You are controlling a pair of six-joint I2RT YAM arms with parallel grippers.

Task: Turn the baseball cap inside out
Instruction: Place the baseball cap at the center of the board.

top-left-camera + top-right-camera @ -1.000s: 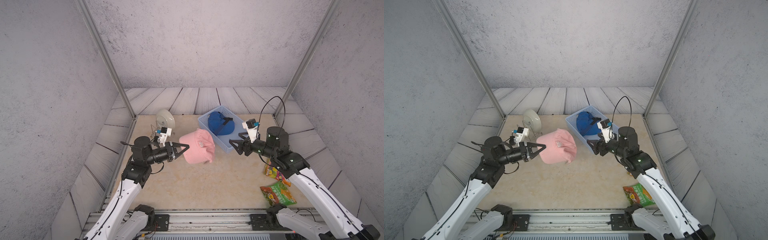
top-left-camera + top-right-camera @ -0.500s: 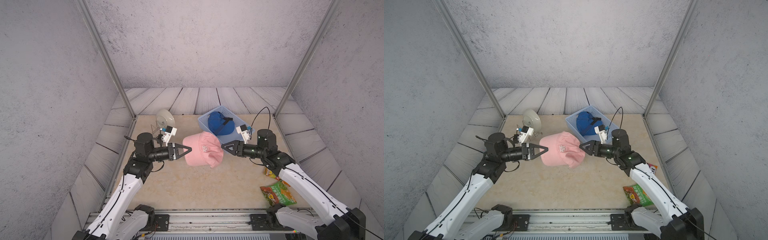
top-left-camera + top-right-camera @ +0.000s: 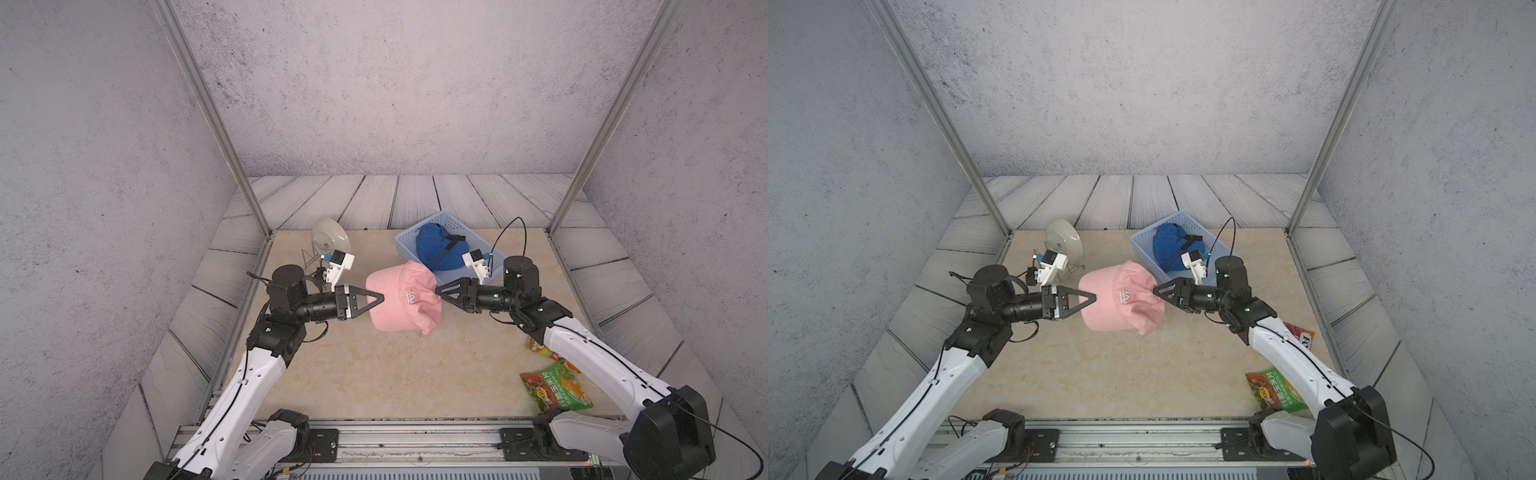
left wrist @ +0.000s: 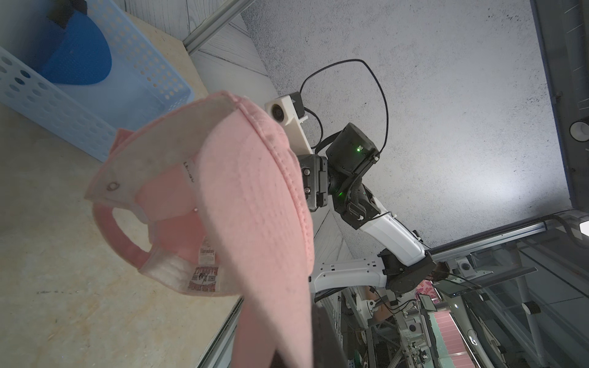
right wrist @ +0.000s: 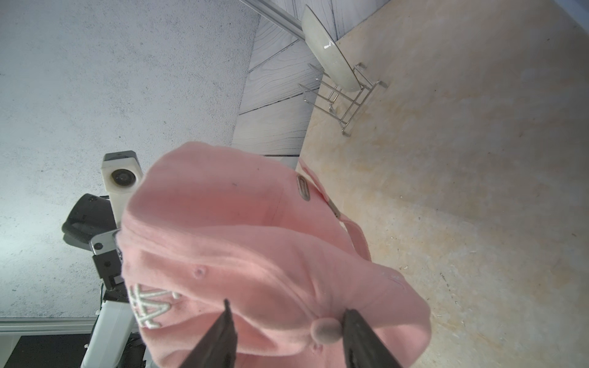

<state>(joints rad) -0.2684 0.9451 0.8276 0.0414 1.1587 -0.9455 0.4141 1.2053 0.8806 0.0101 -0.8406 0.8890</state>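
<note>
The left gripper (image 3: 380,298) is pinching the cap (image 3: 402,300) by its brim (image 4: 255,223), holding it up over the table (image 3: 374,374) so its round top is facing the right gripper (image 3: 437,291), whose jaws are standing apart around the button (image 5: 325,331), probably to push it in.

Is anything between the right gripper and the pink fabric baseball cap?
Nothing visible. The right gripper straddles the crown button of the pink fabric baseball cap with open jaws; the left gripper holds its brim.
</note>
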